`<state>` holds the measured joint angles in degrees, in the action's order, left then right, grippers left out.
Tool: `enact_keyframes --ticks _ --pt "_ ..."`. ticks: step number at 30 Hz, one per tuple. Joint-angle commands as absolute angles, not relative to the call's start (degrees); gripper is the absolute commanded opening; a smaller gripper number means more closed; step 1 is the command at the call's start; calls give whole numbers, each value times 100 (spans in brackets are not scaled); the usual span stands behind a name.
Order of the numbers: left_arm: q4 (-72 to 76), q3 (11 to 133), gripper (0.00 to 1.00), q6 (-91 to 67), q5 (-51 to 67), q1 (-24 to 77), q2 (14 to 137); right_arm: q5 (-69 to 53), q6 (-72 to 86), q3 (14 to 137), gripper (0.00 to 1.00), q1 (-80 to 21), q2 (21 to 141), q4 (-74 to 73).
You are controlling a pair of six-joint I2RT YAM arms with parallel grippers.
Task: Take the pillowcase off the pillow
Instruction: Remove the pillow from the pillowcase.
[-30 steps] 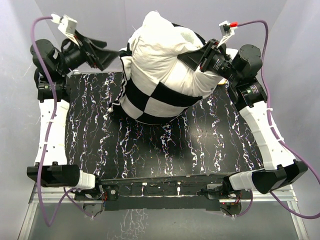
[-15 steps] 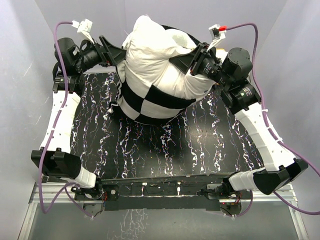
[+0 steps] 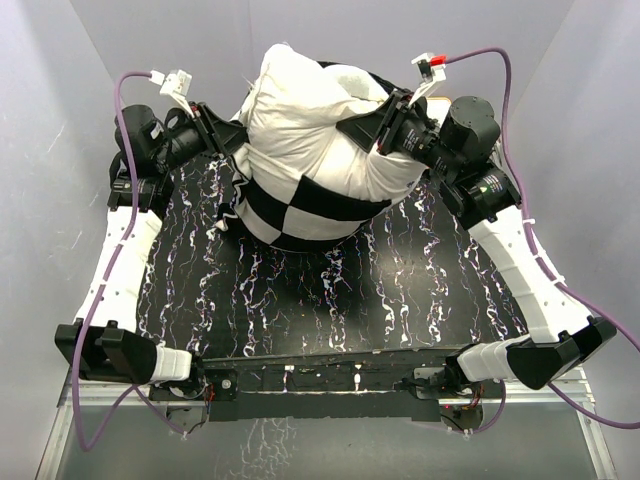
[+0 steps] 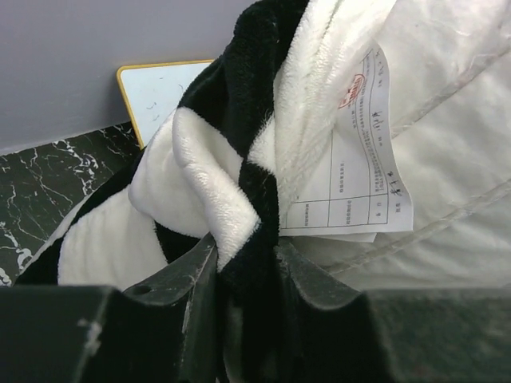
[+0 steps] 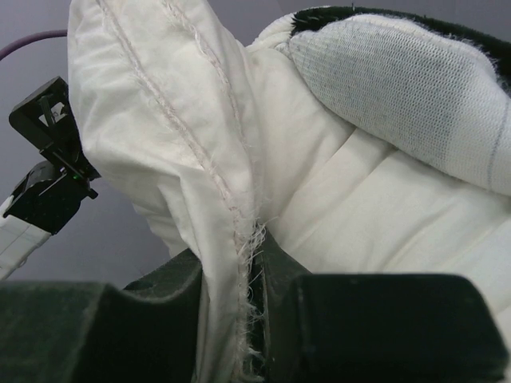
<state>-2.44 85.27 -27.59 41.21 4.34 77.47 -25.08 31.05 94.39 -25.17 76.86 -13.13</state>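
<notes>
Your left gripper (image 4: pixel 244 257) just swung in and is closing on the pillowcase (image 4: pixel 200 183) edge. Your right gripper (image 5: pixel 235 263) stays pinching the pillow (image 5: pixel 359 215) by its seam, so peeling can start.

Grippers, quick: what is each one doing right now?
Left gripper: closing on a fold of the pillowcase.
Right gripper: closed on the seamed edge of the pillow.

The top camera looks down from high behind the near edge over the whole tabletop (image 3: pixel 330 300), while both wrist cameras sit close against the pillow (image 3: pixel 310 110) at the far edge, which all three views share, the left one facing the pillowcase (image 4: pixel 200 183).
</notes>
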Motion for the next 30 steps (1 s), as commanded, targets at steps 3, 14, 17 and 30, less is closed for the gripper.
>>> enact_keyframes --ticks 3,14,17,30 --pt "-882 7985 22 -1686 3262 386 7942 -1453 2945 9894 8 -2375 7397 -1138" --pt "-995 6783 21 221 1502 387 8156 -640 2853 10372 8 -2254 7360 -1203" --pt "-974 6449 20 692 1040 378 8207 -225 2805 10403 8 -2225 7318 -1261" --pt "-1537 9386 97 1408 3262 380 7495 -1756 2764 11075 8 -2369 8401 -1713"
